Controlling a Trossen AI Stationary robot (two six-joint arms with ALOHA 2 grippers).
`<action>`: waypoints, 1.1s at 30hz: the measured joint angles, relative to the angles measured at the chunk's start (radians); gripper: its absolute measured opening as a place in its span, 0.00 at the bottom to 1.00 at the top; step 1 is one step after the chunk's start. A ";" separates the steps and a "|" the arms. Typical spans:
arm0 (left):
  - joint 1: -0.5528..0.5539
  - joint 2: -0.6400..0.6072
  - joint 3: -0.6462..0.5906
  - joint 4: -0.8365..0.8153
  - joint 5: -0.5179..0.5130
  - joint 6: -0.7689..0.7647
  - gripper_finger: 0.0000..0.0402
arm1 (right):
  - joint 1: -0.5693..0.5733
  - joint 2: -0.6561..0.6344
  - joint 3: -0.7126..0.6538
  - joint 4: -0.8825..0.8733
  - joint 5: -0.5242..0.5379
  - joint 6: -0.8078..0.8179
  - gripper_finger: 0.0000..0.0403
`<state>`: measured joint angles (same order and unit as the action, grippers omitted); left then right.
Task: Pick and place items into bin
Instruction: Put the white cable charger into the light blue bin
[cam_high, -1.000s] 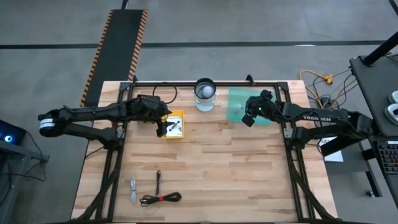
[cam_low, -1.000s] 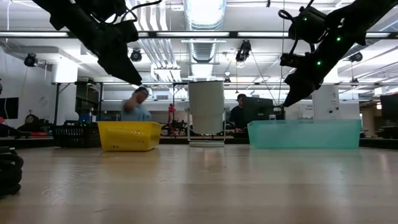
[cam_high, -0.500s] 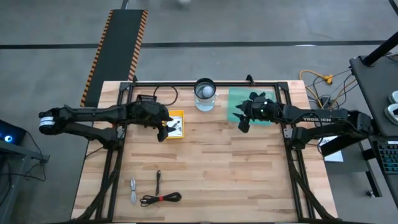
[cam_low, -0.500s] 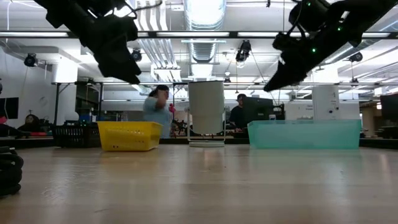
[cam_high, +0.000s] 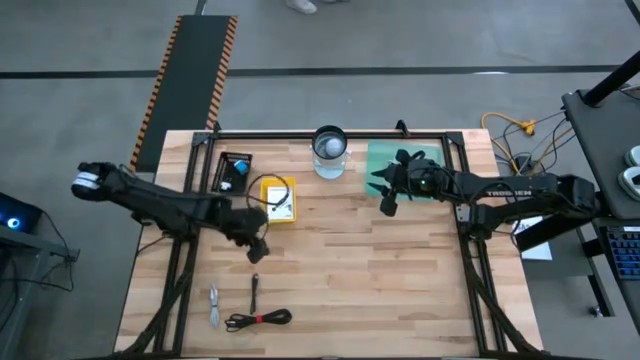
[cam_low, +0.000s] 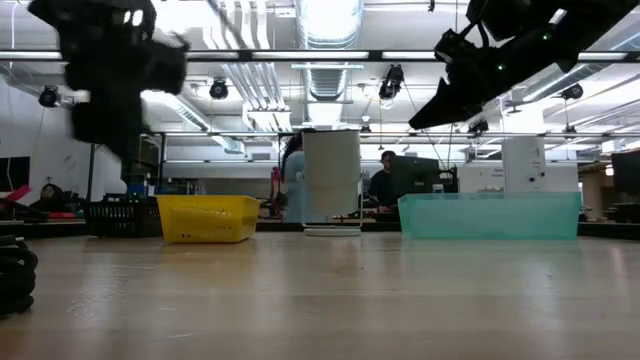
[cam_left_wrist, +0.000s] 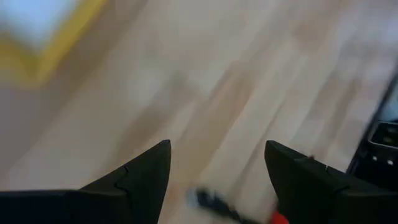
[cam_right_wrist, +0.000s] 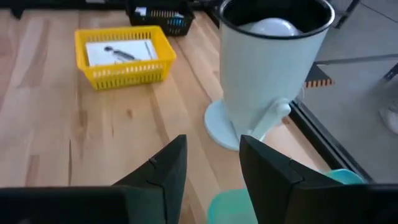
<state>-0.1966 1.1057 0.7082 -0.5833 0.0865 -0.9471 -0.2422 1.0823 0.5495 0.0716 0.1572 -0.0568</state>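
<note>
Black-fingered and spread empty, your left gripper (cam_high: 257, 248) moves above bare table between the yellow basket and the small black stick, while your right gripper (cam_high: 385, 196), fingers apart, waits beside the green bin (cam_high: 378, 158).

Bin (cam_high: 277, 199): yellow mesh basket, upright, back part of table, left of centre; holds white card w/ dark print (cam_right_wrist: 118, 51), flat.
Black cable coil w/ red tie (cam_high: 260, 319): flat, near edge, left side.
Small black stick (cam_high: 255, 291): just above coil.
Thin grey/white cables (cam_high: 214, 305): beside stick, left.
</note>
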 joint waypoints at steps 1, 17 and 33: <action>-0.027 0.008 0.000 -0.029 0.006 -0.092 0.60 | 0.000 0.007 0.000 0.010 0.000 0.007 0.33; -0.414 0.145 0.030 -0.165 0.281 -1.054 0.60 | 0.000 0.284 -0.001 0.312 -0.001 -0.033 0.32; -0.557 0.286 0.016 -0.140 0.295 -1.206 0.60 | 0.000 0.452 0.097 0.351 -0.004 -0.077 0.31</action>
<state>-0.7536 1.3917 0.7246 -0.7236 0.3819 -2.1529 -0.2420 1.5345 0.6468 0.4225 0.1528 -0.1333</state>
